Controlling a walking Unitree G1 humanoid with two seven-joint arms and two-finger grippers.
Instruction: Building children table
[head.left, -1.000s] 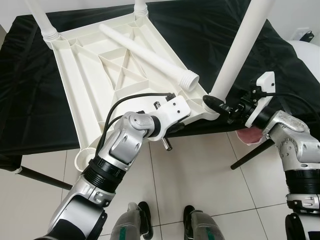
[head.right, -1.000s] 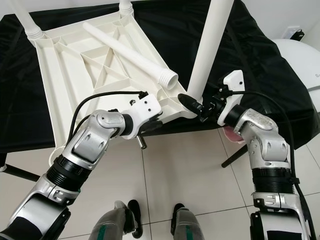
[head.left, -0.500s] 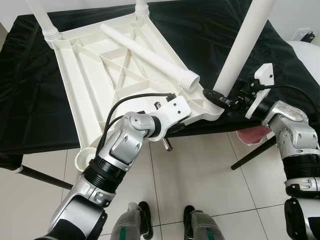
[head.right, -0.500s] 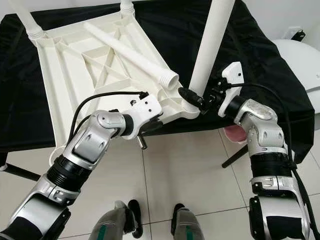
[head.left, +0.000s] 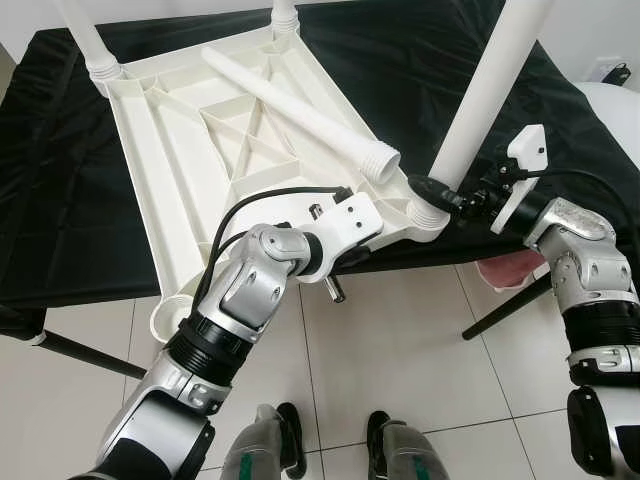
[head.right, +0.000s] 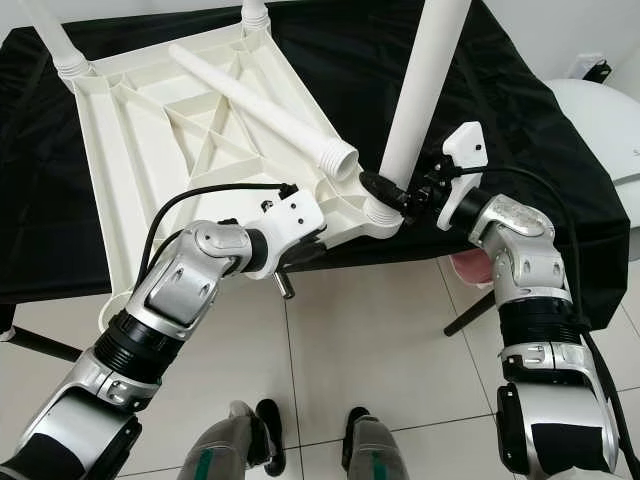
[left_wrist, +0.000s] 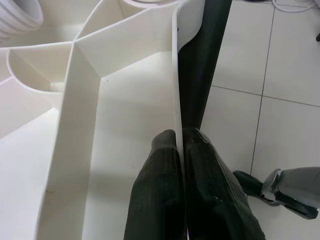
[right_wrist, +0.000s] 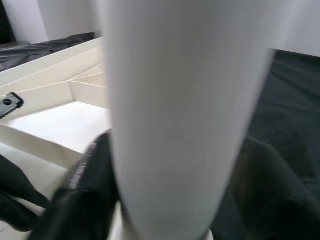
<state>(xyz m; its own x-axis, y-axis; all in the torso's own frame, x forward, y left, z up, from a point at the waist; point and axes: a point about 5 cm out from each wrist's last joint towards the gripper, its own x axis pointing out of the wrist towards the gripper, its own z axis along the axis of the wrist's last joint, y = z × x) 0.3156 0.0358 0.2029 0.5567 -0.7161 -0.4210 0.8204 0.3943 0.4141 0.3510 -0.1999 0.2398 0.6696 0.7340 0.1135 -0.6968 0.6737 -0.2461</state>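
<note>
An upside-down white tabletop (head.left: 190, 170) lies on a black-covered table (head.left: 60, 230). Two white legs stand in its far corners (head.left: 92, 45). A loose leg (head.left: 300, 110) lies across its ribs. A third leg (head.left: 480, 100) rises from the near right corner socket, and my right gripper (head.left: 428, 190) is shut on that leg's base; one black finger (right_wrist: 82, 200) hugs it. My left gripper (left_wrist: 179, 134) is shut on the tabletop's thin near rim (left_wrist: 176, 75), just left of that corner.
The near left corner socket (head.left: 170, 315) overhangs the black table's edge and holds no leg. A pink object (head.left: 500, 272) and a slanted black table leg (head.left: 500, 315) are under the right side. A white rounded object (head.left: 615, 110) sits far right. Tiled floor lies below.
My right gripper has shifted slightly closer to the corner socket, its wrist turning, with the leg's base now seated at the corner. The left arm has stayed put.
</note>
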